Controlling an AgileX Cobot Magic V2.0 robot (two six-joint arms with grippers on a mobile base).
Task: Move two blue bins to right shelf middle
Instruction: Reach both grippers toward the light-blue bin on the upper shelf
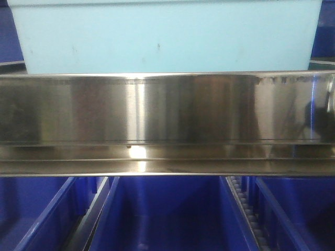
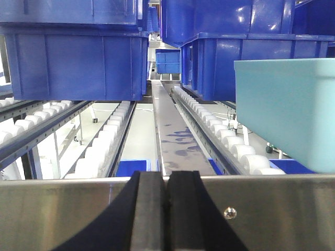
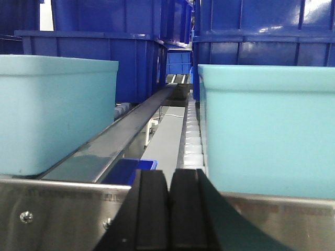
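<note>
A pale blue bin [image 1: 167, 36] sits on the right shelf, just behind its shiny steel front rail [image 1: 167, 107]. In the right wrist view, two pale blue bins stand on that tier, one on the left [image 3: 52, 110] and one on the right [image 3: 267, 130], with a gap between them. My right gripper [image 3: 168, 175] is shut and empty, low in front of the rail [image 3: 57, 209] and facing that gap. My left gripper [image 2: 167, 178] is also shut and empty before the rail [image 2: 63, 209], with a pale blue bin [image 2: 288, 115] to its right.
Dark blue bins [image 2: 78, 63] fill the tier above, and more dark blue bins [image 1: 167, 214] stand below the rail. White roller tracks [image 2: 104, 146] and a flat steel divider [image 2: 172, 130] run back along the shelf. Dark blue bins [image 3: 104, 57] stand behind the pale ones.
</note>
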